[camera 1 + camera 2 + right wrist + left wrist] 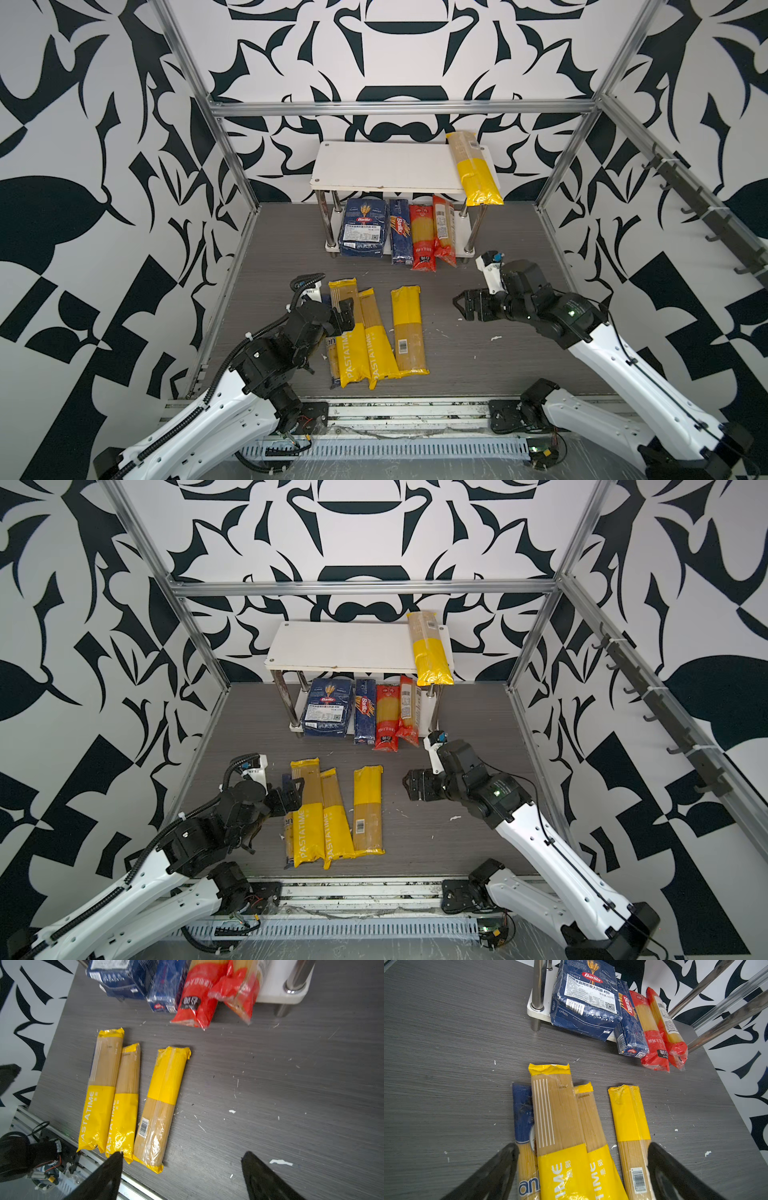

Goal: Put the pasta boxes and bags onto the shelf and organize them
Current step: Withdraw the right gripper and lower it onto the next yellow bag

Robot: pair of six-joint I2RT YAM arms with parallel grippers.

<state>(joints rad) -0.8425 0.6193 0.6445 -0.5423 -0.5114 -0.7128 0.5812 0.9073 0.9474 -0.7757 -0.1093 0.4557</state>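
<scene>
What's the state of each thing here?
Top yellow bag: on shelf top, overhanging.
Boxes: bottom board, ends protruding.
Red bags: bottom board, protruding.
Three yellow bags: on table.
Blue bag: partly under yellow bag.
Left gripper: open, above table bags.
Right gripper: open, empty.

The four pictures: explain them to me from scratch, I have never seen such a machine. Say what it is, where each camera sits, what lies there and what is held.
This is a robot with two arms working at a grey table. Each arm ends in a two-finger clamp, called a gripper. Two pictures are taken from above and show nearly the same whole scene. The other two come from cameras on the arms' wrists.

At the back stands a small shelf. A yellow bag lies on its top board. The wide Barilla box, the narrow Barilla box and two red bags sit on the lower board, jutting forward.

On the table lie three yellow bags and a dark-blue bag, partly under one of them. The left gripper stands above them, open. The right gripper is open too. Neither holds anything.
</scene>
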